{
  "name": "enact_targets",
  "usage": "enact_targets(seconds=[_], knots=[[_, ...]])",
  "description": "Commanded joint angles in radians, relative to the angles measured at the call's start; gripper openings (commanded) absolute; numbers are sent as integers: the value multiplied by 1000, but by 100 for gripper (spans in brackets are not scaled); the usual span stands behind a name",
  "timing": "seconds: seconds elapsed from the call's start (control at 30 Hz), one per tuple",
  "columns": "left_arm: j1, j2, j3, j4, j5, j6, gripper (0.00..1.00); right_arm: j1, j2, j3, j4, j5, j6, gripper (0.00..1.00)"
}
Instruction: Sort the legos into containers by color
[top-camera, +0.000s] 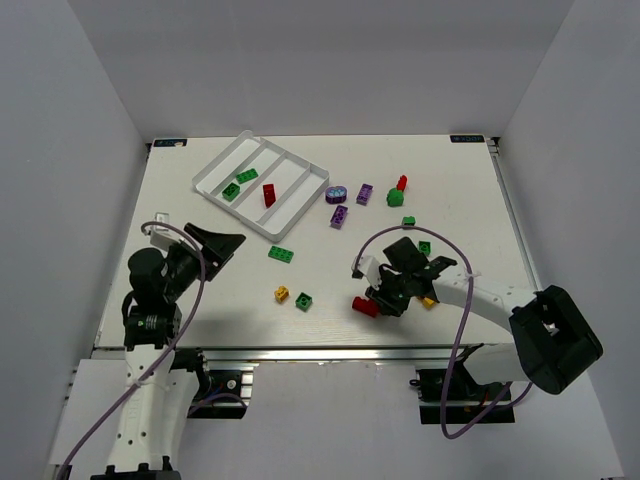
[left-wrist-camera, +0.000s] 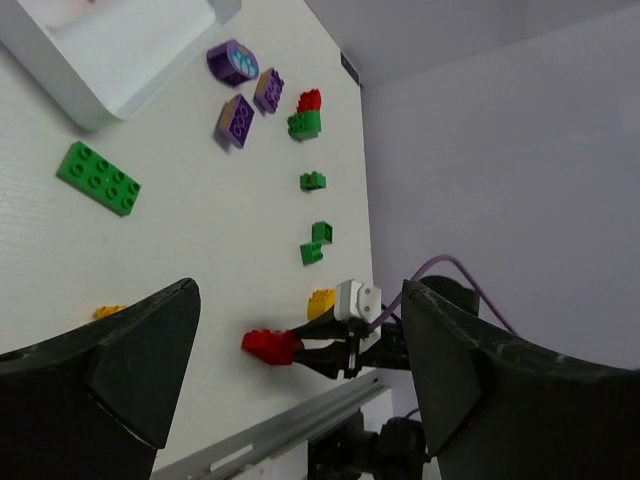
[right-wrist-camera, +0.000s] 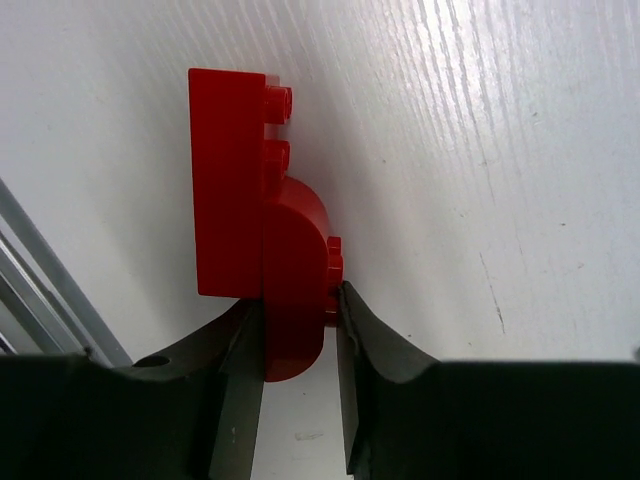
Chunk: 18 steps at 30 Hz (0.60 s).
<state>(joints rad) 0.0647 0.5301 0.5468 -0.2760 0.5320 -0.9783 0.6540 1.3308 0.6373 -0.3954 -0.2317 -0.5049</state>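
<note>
Where the right hand (right-wrist-camera: 300, 305) grips, the red lego (right-wrist-camera: 235, 180) sits pinched.

The red brick (right-wrist-camera: 240, 190) was hard plastic, smooth and glossy, with soft highlights on its rounded part. The fingers (right-wrist-camera: 232, 400) of the right gripper (right-wrist-camera: 298, 320) looked like matt black plastic. The table (right-wrist-camera: 480, 130) was white and matt, with a fine streaked grain. At its eleven o'clock the tray (top-camera: 232, 160) was smooth white plastic; along its six o'clock edge ran a rail (top-camera: 300, 353) of brushed metal.
</note>
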Motion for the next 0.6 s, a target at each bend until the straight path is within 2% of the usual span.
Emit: enact_targets(seconds=[0.0, 0.03, 0.07, 0.13, 0.17, 0.33, 0.53, 0.57], knots=[[-45, -4, -42, 44, 37, -31, 90, 4, -33, 33, 4, -58, -3, 8], [-61, 2, -51, 55, 30, -42, 90, 4, -41, 45, 1, -66, -1, 1], [-125, 22, -65, 81, 4, -49, 89, 3, -45, 76, -13, -86, 0, 0], [-198, 53, -71, 110, -44, -56, 89, -1, -47, 113, -26, -110, 0, 0], [-289, 76, -70, 139, -76, -56, 89, -1, -47, 133, -36, -124, 6, 0], [-589, 303, 20, 182, -296, -20, 88, -5, -38, 265, -39, -185, 43, 0], [-692, 481, 73, 276, -354, -42, 90, -8, -47, 351, -14, -184, 81, 0], [-704, 494, 73, 346, -348, -48, 90, -10, -51, 352, -10, -184, 85, 0]])
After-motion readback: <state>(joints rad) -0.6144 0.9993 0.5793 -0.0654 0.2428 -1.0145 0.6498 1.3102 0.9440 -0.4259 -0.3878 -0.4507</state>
